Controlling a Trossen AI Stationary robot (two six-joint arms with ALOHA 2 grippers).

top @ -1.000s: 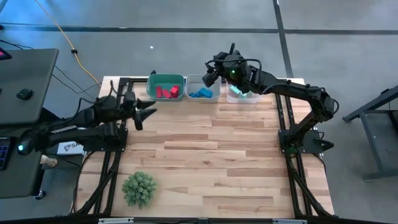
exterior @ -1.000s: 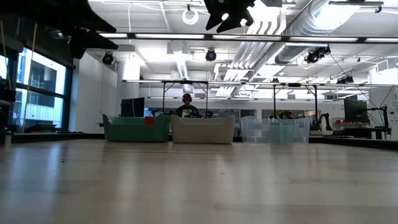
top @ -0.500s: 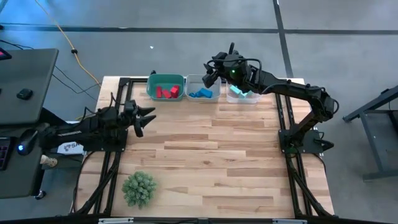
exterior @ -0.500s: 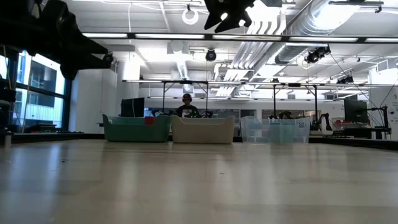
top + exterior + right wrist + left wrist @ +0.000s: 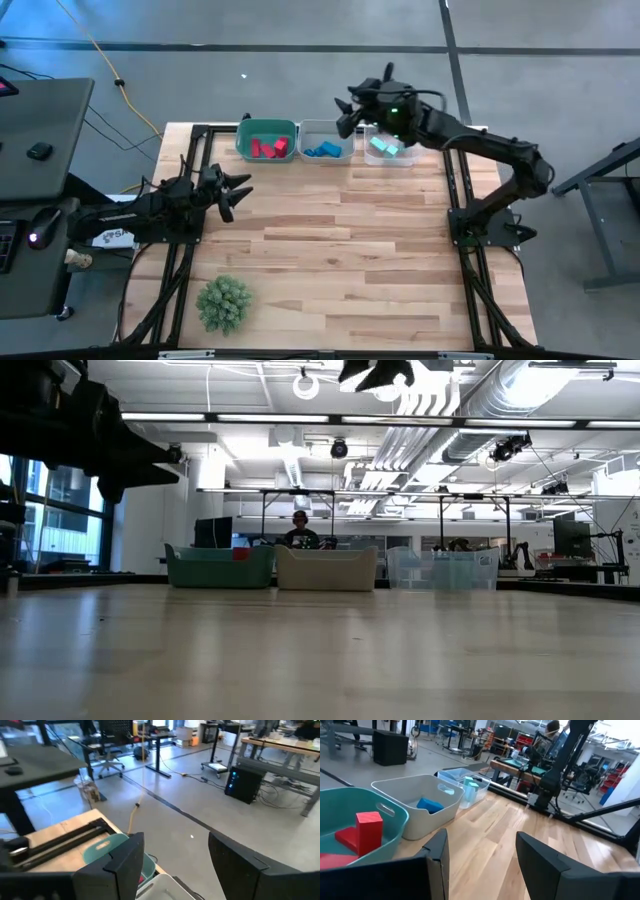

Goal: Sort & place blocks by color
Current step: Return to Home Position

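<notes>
Three bins stand in a row at the table's far edge. The teal bin (image 5: 265,128) holds red blocks (image 5: 268,148), the white bin (image 5: 325,128) holds blue blocks (image 5: 322,150), and the clear bin (image 5: 388,160) holds light teal blocks (image 5: 383,147). My left gripper (image 5: 238,195) hovers open and level over the table's left part, short of the teal bin, with nothing between its fingers (image 5: 437,855). High over the white bin, my right gripper (image 5: 346,115) is also open and holds nothing. The left wrist view shows the red blocks (image 5: 367,827), a blue block (image 5: 430,805) and the teal blocks (image 5: 472,785).
A green spiky plant-like ball (image 5: 223,303) lies near the table's front left corner. The wooden tabletop (image 5: 340,250) between the bins and the near edge is bare. A person sits at a desk beyond the table (image 5: 300,535).
My left gripper has sunk toward the table and drawn a little toward the near left, staying open. My right gripper has risen slightly and stayed over about the same place; its fingers stay open.
</notes>
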